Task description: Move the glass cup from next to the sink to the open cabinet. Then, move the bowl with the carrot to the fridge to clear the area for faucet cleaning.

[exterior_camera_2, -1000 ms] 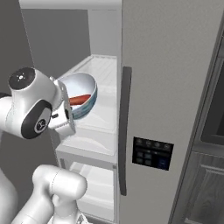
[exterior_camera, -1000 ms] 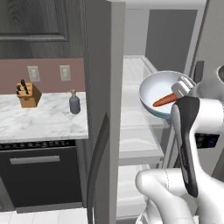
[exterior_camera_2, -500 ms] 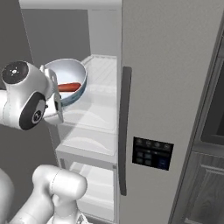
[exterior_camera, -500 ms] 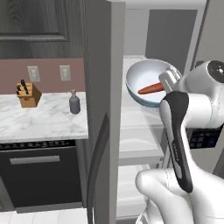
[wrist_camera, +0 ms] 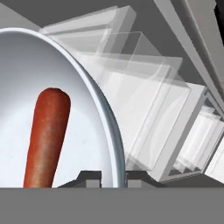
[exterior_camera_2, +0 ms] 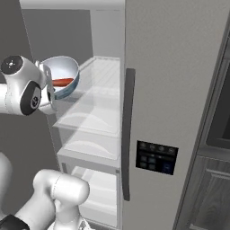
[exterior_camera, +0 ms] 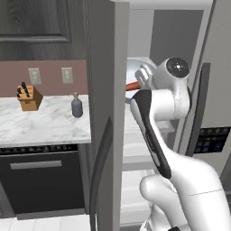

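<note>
In the left base view the arm rises in front of the open fridge [exterior_camera: 212, 90]. The gripper [exterior_camera: 143, 76] sits just left of the round wrist joint, and the bowl [exterior_camera: 133, 72] is at the gripper's left, partly hidden behind the edge of the open fridge door [exterior_camera: 104, 113]. A short orange piece of the carrot [exterior_camera: 132, 85] shows just left of the gripper. To the left of the fridge a marble counter [exterior_camera: 40, 122] carries a knife block [exterior_camera: 29, 97] and a small grey bottle [exterior_camera: 76, 105].

In the right base view the gripper [exterior_camera_2: 48, 85] holds the bowl [exterior_camera_2: 67, 72] by its near rim, and the bowl is tilted with its opening facing the camera. It hangs at the left front of the fridge's upper shelf [exterior_camera_2: 96, 101], above the shelf surface. The carrot [exterior_camera_2: 62, 82] lies inside the bowl, right beside the gripper.

In the hand view the two fingertips [wrist_camera: 91, 177] are pinched narrowly on the bowl's rim [wrist_camera: 109, 131]. The carrot [wrist_camera: 46, 135] lies in the bowl just left of the fingers, and clear fridge shelves [wrist_camera: 157, 118] lie to the right of the rim.
</note>
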Available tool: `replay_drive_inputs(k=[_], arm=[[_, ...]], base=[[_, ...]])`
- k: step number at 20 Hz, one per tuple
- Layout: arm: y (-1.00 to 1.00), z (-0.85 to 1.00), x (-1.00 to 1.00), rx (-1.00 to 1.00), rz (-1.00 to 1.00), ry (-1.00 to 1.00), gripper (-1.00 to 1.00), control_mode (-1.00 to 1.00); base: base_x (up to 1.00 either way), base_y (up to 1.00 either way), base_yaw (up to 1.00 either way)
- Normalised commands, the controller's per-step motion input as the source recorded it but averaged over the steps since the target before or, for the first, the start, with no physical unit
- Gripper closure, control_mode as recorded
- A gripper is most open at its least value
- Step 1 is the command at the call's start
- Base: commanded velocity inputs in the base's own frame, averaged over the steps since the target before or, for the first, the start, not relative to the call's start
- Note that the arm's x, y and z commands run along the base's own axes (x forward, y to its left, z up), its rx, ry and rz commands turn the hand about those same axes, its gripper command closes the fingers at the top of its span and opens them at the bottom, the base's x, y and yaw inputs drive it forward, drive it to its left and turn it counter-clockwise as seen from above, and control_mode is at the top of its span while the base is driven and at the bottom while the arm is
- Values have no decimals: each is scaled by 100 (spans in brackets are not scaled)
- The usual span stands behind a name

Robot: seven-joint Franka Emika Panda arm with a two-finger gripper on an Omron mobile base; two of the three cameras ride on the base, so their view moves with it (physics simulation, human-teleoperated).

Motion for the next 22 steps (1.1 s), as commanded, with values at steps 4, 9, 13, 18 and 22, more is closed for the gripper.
replay_drive_inputs(k=[4, 9, 13, 18, 22], arm=[[0, 0, 84, 0, 0, 1, 100, -100], [0, 0, 86, 1, 0, 3, 100, -100], [0, 0, 99, 0, 0, 23, 100, -100], [0, -5, 93, 0, 0, 18, 100, -100], [0, -41, 36, 0, 0, 3, 100, -100]], base=[[0, 0, 0], [0, 0, 0], [0, 0, 0], [0, 0, 0], [0, 0, 0]])
